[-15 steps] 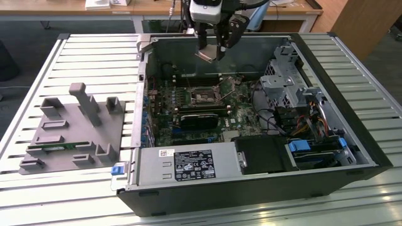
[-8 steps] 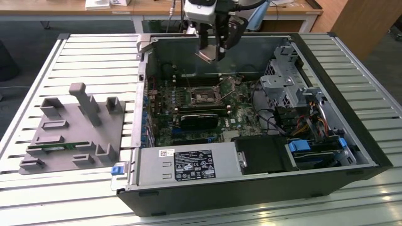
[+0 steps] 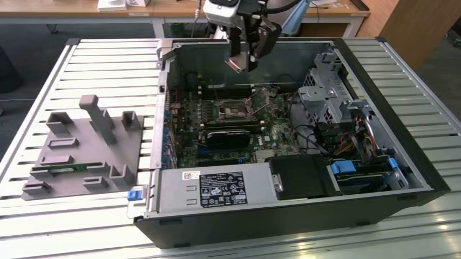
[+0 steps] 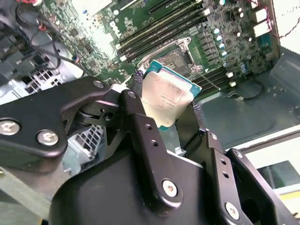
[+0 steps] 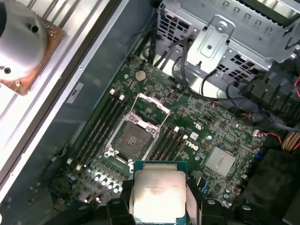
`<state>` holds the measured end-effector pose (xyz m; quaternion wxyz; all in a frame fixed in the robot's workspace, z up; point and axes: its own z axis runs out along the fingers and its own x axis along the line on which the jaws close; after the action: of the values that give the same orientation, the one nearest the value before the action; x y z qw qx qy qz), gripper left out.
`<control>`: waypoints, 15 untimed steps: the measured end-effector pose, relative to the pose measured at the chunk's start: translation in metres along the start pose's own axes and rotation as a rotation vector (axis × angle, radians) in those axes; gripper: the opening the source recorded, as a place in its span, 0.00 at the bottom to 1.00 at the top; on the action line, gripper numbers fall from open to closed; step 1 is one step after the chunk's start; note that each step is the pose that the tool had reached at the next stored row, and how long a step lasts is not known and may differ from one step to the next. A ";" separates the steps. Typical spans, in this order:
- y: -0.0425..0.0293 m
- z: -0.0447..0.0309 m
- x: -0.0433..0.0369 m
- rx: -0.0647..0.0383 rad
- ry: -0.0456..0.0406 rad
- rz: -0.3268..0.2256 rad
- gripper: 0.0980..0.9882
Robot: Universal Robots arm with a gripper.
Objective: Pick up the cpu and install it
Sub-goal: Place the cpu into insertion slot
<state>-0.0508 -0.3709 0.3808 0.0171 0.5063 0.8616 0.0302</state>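
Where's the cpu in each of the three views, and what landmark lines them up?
Exterior view: the cpu is a pale sliver at the tip of the pincer, above the open case.
Second wrist view: the cpu is clamped in the pincer, silver top to the camera.
First wrist view: the cpu sits in the pincer, nearer the camera than the motherboard.
Shared landmark: the empty socket on the motherboard.
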 end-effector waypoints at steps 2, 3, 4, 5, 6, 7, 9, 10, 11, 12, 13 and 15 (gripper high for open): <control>0.0000 0.0005 0.0001 0.000 -0.0020 0.029 0.49; 0.0001 0.0007 0.0002 0.000 -0.0029 0.042 0.49; 0.0001 0.0010 0.0002 0.000 -0.0038 0.054 0.49; 0.0001 0.0012 0.0003 0.000 -0.0048 0.066 0.49; 0.0001 0.0015 0.0004 0.000 -0.0056 0.077 0.49; 0.0002 0.0017 0.0005 0.000 -0.0064 0.089 0.49; 0.0004 0.0021 0.0008 0.000 -0.0076 0.105 0.49; 0.0005 0.0024 0.0008 0.000 -0.0081 0.113 0.49; 0.0005 0.0026 0.0009 0.000 -0.0087 0.121 0.49; 0.0006 0.0027 0.0010 0.000 -0.0093 0.130 0.49; 0.0006 0.0029 0.0010 0.000 -0.0100 0.139 0.49; 0.0008 0.0032 0.0013 0.000 -0.0114 0.158 0.49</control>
<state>-0.0506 -0.3693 0.3777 0.0195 0.5728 0.8190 0.0285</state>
